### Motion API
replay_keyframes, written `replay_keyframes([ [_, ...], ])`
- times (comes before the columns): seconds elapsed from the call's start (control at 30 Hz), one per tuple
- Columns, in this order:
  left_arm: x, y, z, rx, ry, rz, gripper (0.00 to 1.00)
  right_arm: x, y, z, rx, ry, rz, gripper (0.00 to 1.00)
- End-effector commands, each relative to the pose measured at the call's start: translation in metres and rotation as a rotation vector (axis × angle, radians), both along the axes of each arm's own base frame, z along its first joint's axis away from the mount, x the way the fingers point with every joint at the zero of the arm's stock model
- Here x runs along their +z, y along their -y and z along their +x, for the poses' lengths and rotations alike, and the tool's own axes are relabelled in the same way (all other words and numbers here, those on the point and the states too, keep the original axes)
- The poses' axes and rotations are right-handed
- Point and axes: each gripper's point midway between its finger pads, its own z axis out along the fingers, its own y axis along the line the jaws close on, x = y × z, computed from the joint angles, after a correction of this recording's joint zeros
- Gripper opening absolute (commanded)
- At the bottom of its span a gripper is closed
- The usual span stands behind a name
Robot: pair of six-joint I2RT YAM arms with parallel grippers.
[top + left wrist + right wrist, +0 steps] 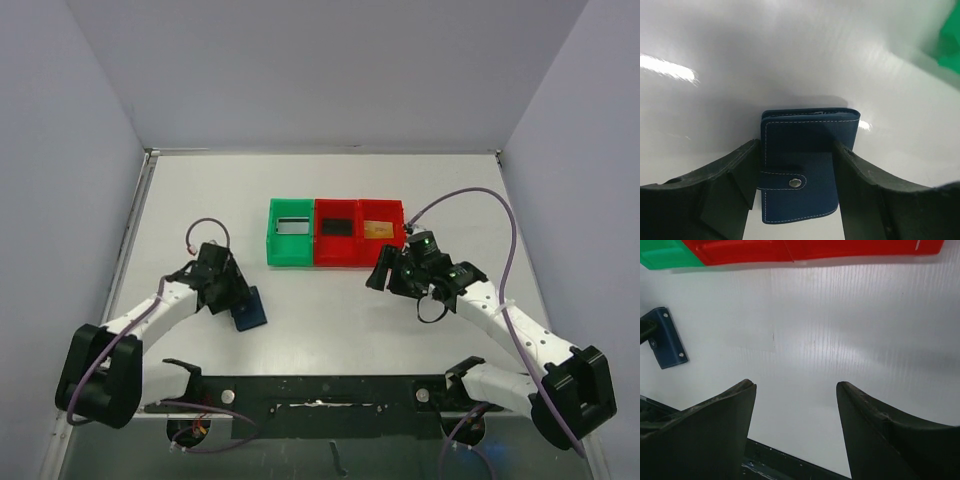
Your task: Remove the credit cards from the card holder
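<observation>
left arm low, elbow back | left gripper (797, 162) clamped on sides of shut holder (805, 150), snap (798, 182) fastened, on table (330, 330) near-left of green bin (290, 256) | grey card (292, 224) in green bin, black card (337, 227) and tan card (377, 230) in red bins (340, 257) | right arm bent inward, right gripper (795, 410) fingers apart, empty, just near of right red bin
</observation>
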Motion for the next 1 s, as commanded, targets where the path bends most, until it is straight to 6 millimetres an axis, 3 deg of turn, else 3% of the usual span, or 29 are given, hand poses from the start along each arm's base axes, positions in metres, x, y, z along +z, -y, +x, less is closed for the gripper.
replay_keyframes([
  [0.0, -0.013, 0.039, -0.041, 0.046, -0.016, -0.083, 0.56, 0.01, -0.018, -0.001, -0.023, 0.032, 0.155, 0.67],
  [0.1, -0.012, 0.077, -0.05, 0.022, 0.028, -0.183, 0.55, 0.007, -0.022, -0.004, -0.042, 0.026, 0.208, 0.69],
  [0.23, -0.002, 0.123, -0.052, -0.053, 0.062, -0.233, 0.55, 0.01, -0.025, -0.005, -0.079, 0.035, 0.27, 0.79],
  [0.37, 0.003, 0.161, -0.051, -0.141, 0.067, -0.222, 0.56, 0.01, -0.009, -0.003, -0.157, 0.061, 0.232, 0.87],
  [0.5, 0.001, 0.191, -0.055, -0.208, 0.057, -0.217, 0.57, 0.017, 0.005, 0.004, -0.183, 0.095, 0.158, 0.88],
  [0.67, 0.005, 0.2, -0.057, -0.219, 0.061, -0.215, 0.61, 0.03, 0.005, 0.035, -0.117, 0.144, 0.012, 0.81],
  [0.97, 0.03, 0.171, -0.06, -0.189, 0.13, -0.183, 0.72, 0.028, -0.011, 0.112, -0.064, 0.138, -0.204, 0.69],
])
